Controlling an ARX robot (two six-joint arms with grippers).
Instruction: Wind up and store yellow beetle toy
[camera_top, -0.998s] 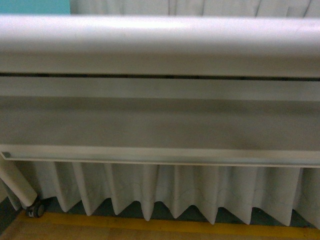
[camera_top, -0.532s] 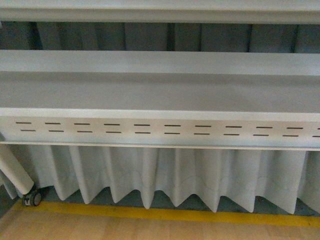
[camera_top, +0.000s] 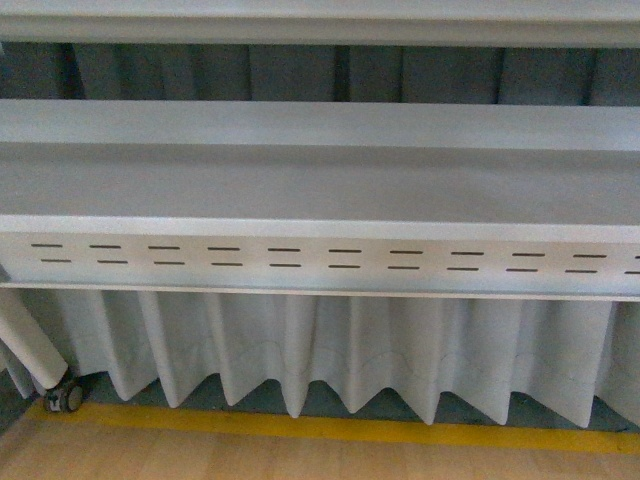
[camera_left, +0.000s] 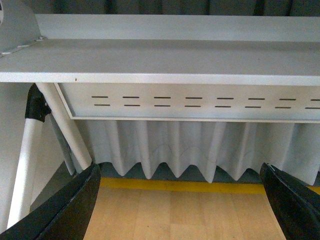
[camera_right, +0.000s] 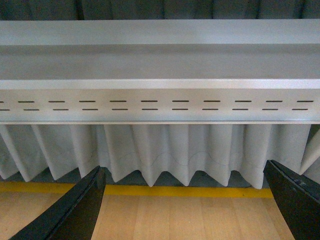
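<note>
The yellow beetle toy is out of view in all three views. My left gripper (camera_left: 182, 205) is open, its two black fingers (camera_left: 65, 210) spread wide over bare wooden floor with nothing between them. My right gripper (camera_right: 185, 207) is open as well, its black fingers (camera_right: 75, 215) far apart above the same kind of floor. Neither arm shows in the front view.
A white table (camera_top: 320, 180) fills the front view, with a slotted white panel (camera_top: 320, 258) under its edge. Behind hangs a pleated white curtain (camera_top: 330, 350). A yellow floor stripe (camera_top: 330, 428) runs below it. A white table leg (camera_left: 65, 125) and a caster (camera_top: 66, 397) stand at left.
The front view shifted: a second ago a blurred white bar filled the top, and now the table edge and slotted panel show. Over the last half second it barely moved.
</note>
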